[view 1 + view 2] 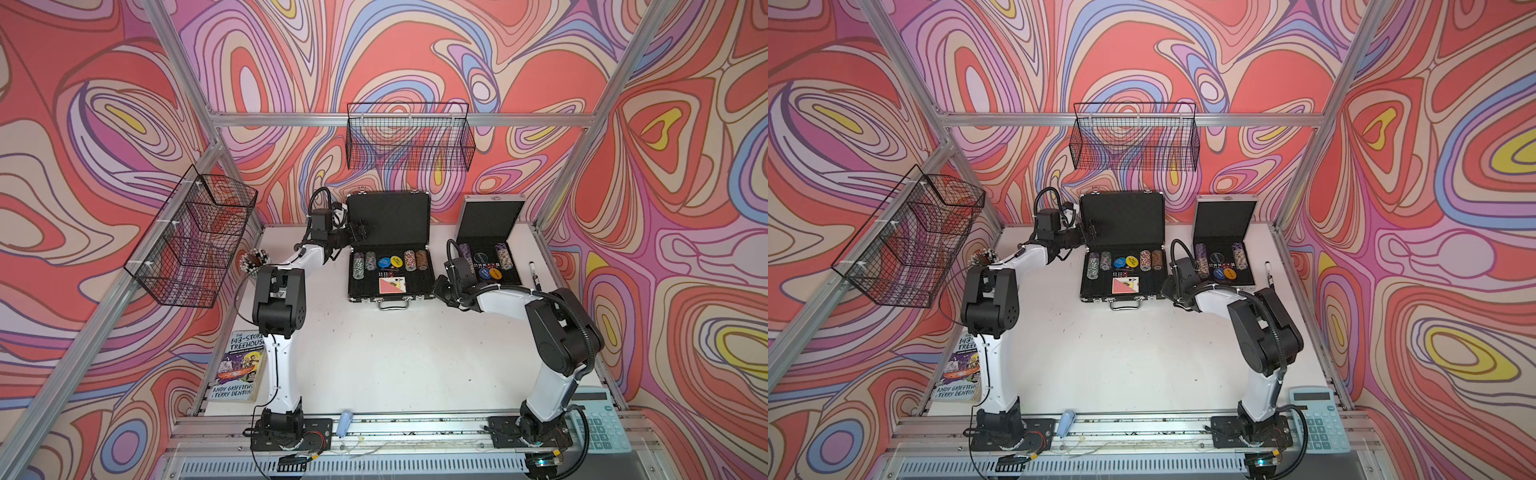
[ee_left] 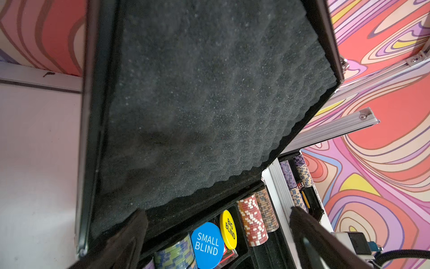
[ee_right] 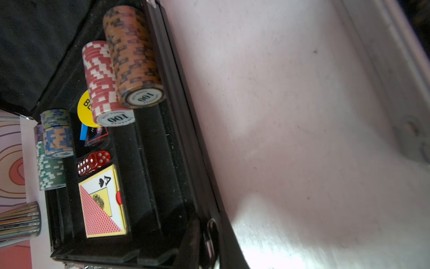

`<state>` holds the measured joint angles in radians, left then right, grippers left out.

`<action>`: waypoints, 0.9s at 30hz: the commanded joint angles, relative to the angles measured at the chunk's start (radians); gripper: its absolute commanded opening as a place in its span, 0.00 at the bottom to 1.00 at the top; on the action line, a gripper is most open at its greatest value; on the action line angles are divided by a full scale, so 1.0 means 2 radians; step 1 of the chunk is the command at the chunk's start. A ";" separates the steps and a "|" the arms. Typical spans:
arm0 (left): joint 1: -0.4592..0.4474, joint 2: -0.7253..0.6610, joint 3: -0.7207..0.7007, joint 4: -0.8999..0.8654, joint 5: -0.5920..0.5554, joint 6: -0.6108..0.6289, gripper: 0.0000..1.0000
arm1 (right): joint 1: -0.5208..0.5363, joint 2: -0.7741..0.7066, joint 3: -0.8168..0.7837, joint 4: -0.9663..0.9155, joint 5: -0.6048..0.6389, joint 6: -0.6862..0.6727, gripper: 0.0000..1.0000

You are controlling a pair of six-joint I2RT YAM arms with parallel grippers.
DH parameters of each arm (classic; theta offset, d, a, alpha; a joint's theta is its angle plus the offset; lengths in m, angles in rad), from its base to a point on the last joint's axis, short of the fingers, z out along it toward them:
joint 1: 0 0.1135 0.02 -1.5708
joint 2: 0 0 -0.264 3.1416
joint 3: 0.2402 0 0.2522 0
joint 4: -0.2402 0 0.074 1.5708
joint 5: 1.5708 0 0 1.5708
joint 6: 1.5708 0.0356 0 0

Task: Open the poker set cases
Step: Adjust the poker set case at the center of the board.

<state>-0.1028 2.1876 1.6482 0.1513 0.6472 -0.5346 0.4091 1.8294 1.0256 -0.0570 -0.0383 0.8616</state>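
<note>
- Right up front, a pale blue tube [image 1: 345, 424] lies on the rail [image 1: 415, 426] between the 2 arm bases, with a calculator [image 1: 598, 424] at the right corner.
- Over at the left edge of the desk [image 1: 374, 353], a book [image 1: 241, 365] lies flat beside the left arm.
- Now the back of the desk, and both cases are open!
- Centre back sits the black case [image 1: 361, 296], handle toward us, its lid [image 1: 388, 218] upright and showing dimpled foam.
- Inside it are 4 chip stacks [image 1: 358, 266] in the back row, with a blue button [image 2: 207, 244] and a yellow button [image 2: 228, 229] between them. Red dice [image 3: 94, 161] and a deck of cards [image 3: 102, 202] lie in front.
- Next door on the right is the silver case [image 1: 490, 220], lid raised too and chips inside, with a strip of bare desk between the 2 cases.
- Up by the black lid's left edge hangs the left end effector [image 1: 360, 231], jaws spread wide and gripping nothing. In the left wrist view its 2 fingers [image 2: 130, 237] frame the foam. Contact with the lid I cannot call.
- Down low in that strip, by the black case's front right corner, is the right end effector [image 1: 439, 287]. Its jaws are closed. Whether it touches the case, I cannot tell.
- Rounding it out, a marker [image 1: 534, 276] lies right of the silver case, and a cup of pencils [image 1: 254, 262] stands at the left back.
</note>
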 commanded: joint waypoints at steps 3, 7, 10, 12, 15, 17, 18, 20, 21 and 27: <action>0.005 -0.016 0.000 -0.009 0.003 0.007 0.98 | -0.014 0.021 0.002 -0.042 0.039 0.030 0.00; 0.007 -0.035 0.000 -0.025 -0.016 0.020 1.00 | -0.015 0.010 0.006 -0.049 0.051 0.017 0.11; 0.013 -0.058 -0.003 -0.037 -0.027 0.031 1.00 | -0.017 0.003 0.018 -0.062 0.065 -0.003 0.26; 0.017 -0.085 -0.015 -0.046 -0.043 0.044 1.00 | -0.023 -0.004 0.027 -0.068 0.068 -0.016 0.32; 0.022 -0.128 -0.035 -0.065 -0.070 0.068 1.00 | -0.034 -0.015 0.043 -0.081 0.076 -0.040 0.41; 0.025 -0.168 -0.057 -0.080 -0.098 0.090 1.00 | -0.042 -0.027 0.058 -0.090 0.083 -0.062 0.47; 0.025 -0.187 -0.070 -0.086 -0.114 0.100 1.00 | -0.046 -0.031 0.064 -0.091 0.085 -0.072 0.50; 0.025 -0.236 -0.114 -0.086 -0.154 0.118 1.00 | -0.054 -0.051 0.075 -0.090 0.087 -0.099 0.52; 0.025 -0.259 -0.136 -0.082 -0.172 0.124 1.00 | -0.058 -0.059 0.078 -0.085 0.087 -0.113 0.53; 0.025 -0.395 -0.316 -0.043 -0.286 0.127 1.00 | -0.084 -0.117 0.061 -0.034 0.116 -0.198 0.60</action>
<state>-0.0532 1.4456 1.1305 0.0601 0.2317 -0.3161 0.2615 1.6455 1.1599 -0.1776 0.1307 0.5804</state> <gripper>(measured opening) 0.998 0.593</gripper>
